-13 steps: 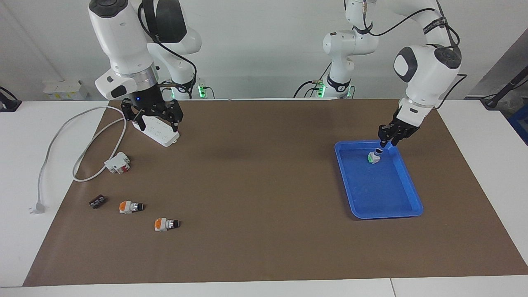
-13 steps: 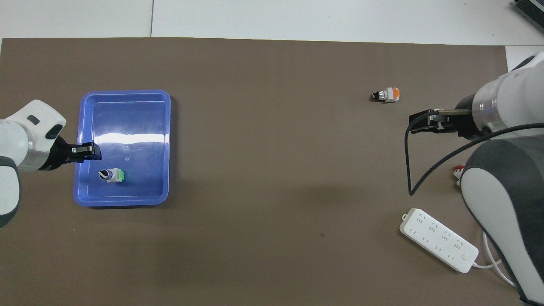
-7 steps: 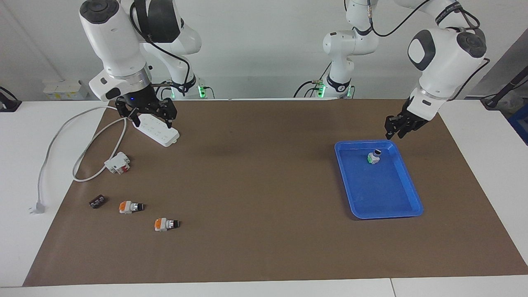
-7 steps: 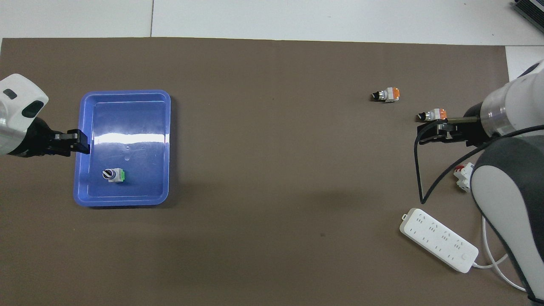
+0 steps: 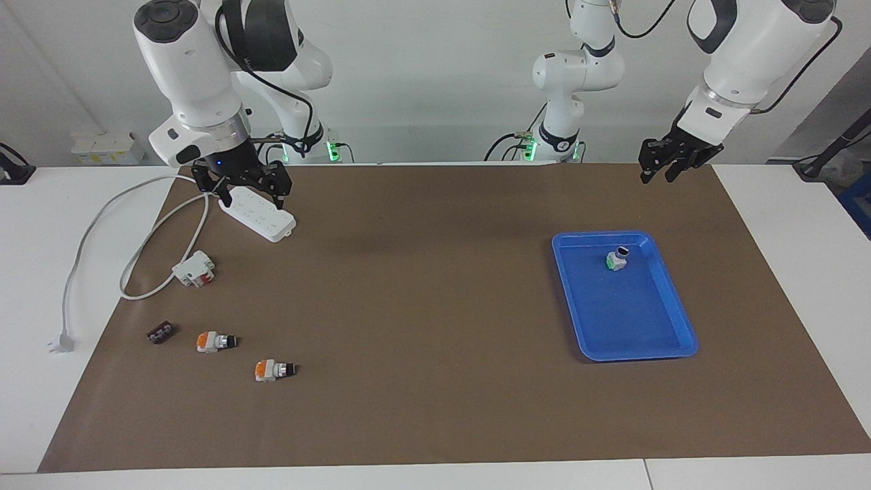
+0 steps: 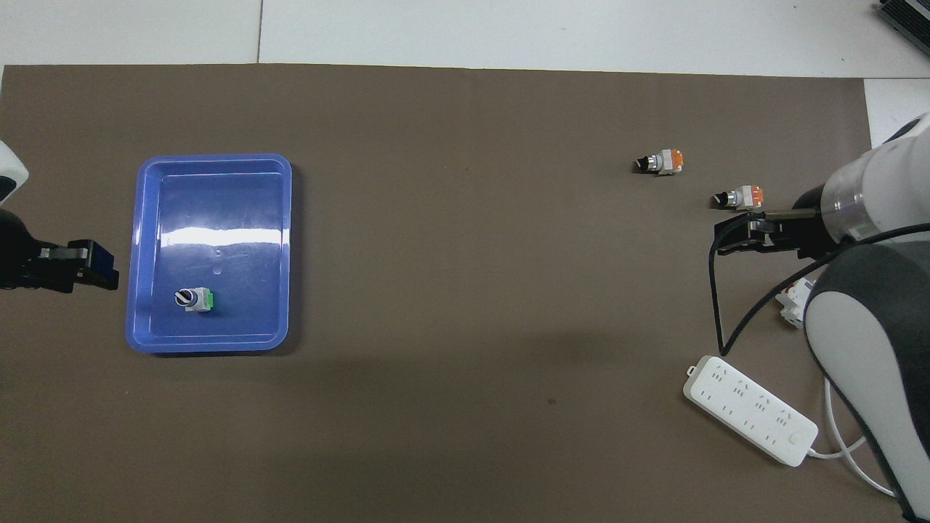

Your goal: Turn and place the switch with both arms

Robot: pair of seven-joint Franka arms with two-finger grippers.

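The switch (image 5: 617, 259), with green base, white-grey body and black knob, rests in the blue tray (image 5: 646, 337) near the tray's edge closest to the robots. It also shows in the overhead view (image 6: 194, 298), inside the tray (image 6: 211, 157). My left gripper (image 5: 657, 177) (image 6: 107, 267) is open and empty, raised in the air over the brown mat beside the tray, clear of the switch. My right gripper (image 5: 252, 201) is open and empty, hanging over the mat between the white power strip (image 5: 260, 216) and the orange-based switches at the right arm's end; it also shows in the overhead view (image 6: 721, 243).
Two orange-based switches (image 5: 216, 341) (image 5: 273, 369) and a small black part (image 5: 160, 333) lie at the right arm's end, farther from the robots. A white block with red parts (image 5: 194, 268) and the strip's grey cable (image 5: 88, 231) lie near them.
My left gripper has risen from just above the switch and drawn back off the tray toward the robots, leaving the switch in the tray. My right gripper shifted slightly toward the robots, then held still.
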